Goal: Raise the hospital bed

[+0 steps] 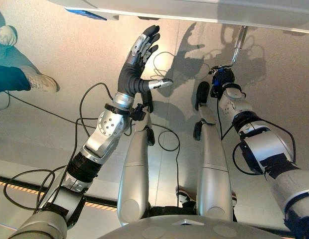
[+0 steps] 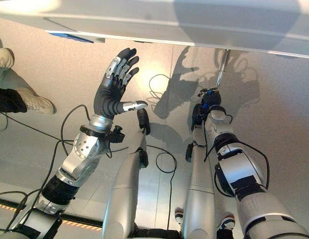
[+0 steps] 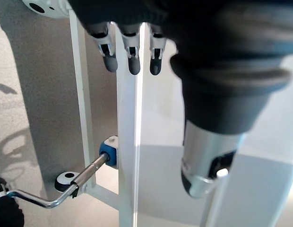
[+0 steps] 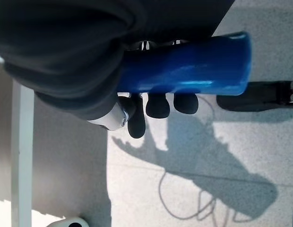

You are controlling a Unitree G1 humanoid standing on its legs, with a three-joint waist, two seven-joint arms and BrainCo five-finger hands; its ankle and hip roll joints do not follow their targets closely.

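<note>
The white hospital bed's edge point(image 1: 194, 10) runs across the far side. A metal crank rod point(image 1: 238, 45) reaches down from under it. In the right wrist view my right hand point(image 4: 151, 106) is shut on the crank's blue handle point(image 4: 193, 68), fingers curled beneath it; from the head camera the same right hand point(image 1: 223, 82) sits at the rod's lower end. My left hand point(image 1: 137, 64) is raised with straight fingers just short of the bed edge, holding nothing. Its wrist view shows the crank rod point(image 3: 90, 172) entering a blue socket point(image 3: 108, 151) on the white bed frame point(image 3: 127, 118).
A person stands at the left, with a teal trouser leg point(image 1: 10, 77) and a pale shoe point(image 1: 42, 82) on the floor. An orange-striped line point(image 1: 10, 184) crosses the floor at the near left.
</note>
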